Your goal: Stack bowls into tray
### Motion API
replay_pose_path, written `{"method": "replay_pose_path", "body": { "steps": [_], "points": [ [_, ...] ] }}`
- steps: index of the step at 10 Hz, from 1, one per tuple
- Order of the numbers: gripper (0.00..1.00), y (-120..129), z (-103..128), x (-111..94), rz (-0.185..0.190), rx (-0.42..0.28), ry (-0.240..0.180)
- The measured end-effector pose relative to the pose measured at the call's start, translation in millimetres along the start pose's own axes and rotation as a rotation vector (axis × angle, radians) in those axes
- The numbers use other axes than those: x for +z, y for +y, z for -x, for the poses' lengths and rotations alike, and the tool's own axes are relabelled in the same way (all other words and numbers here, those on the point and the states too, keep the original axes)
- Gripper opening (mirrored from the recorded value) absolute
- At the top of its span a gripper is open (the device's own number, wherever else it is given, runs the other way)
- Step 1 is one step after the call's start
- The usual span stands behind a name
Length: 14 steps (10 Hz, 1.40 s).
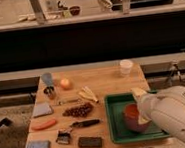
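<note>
Camera view, nearest first: my arm's white shell (178,114) fills the lower right and covers the gripper (141,114) almost entirely, so I cannot tell its state. It sits high over the right half of the green tray (113,117), well above the rim of a red-orange bowl (131,118) that rests inside the tray. With my view blocked there, the main risk I see is misjudging the contact: a lift or a push made blind could tip the bowl, drag it against the tray wall, or shove the whole tray toward the near table edge, which it already lies close to. I also cannot tell whether one bowl or a nested pair sits there; if there are two, a skewed seat could jam them.

Left of the tray lie a dark flat block (90,142), a brush (84,123), a carrot (44,124) and two blue-grey pads (38,147), all well apart from the arm. Farther back are the banana (88,94), the apple (65,83) and a white cup (126,66); a wide elbow swing could catch the banana, which is nearest the tray.
</note>
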Motion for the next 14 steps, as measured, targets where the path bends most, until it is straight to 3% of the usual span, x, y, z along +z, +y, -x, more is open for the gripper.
{"method": "replay_pose_path", "body": {
  "steps": [14],
  "points": [
    [0.80, -9.7, 1.4, -9.3, -0.014, 0.016, -0.032]
  ]
}}
